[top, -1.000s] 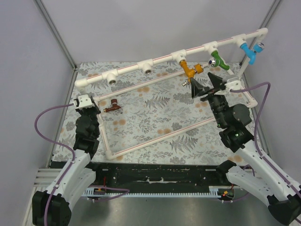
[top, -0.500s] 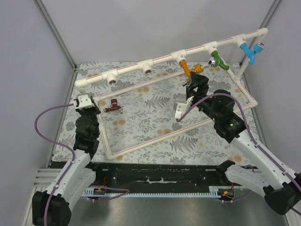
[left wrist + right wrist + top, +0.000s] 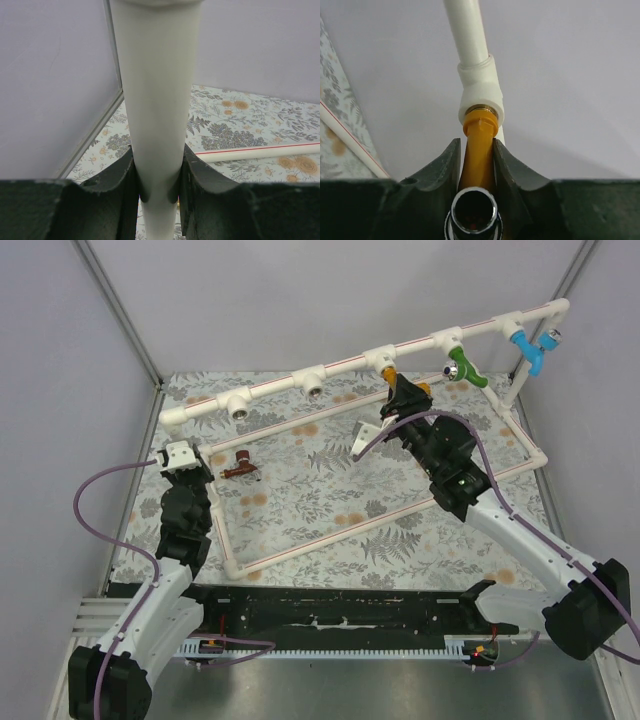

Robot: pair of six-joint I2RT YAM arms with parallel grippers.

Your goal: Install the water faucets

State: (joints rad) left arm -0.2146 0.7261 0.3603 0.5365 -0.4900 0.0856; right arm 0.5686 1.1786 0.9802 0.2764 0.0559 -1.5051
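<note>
Right gripper (image 3: 475,146) now clamped on orange-yellow faucet (image 3: 479,131).
Faucet sits in the white tee (image 3: 480,95), upper centre of the top view, silvery spout facing the wrist camera. A second ago that gripper sat open to its right. Left gripper (image 3: 156,167) pinches the white pipe (image 3: 155,75); reddish-brown faucet (image 3: 240,466) lies unmoved at left.

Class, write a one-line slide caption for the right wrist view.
Right claw shut on the orange-yellow faucet, its end at the white pipe fitting.
</note>
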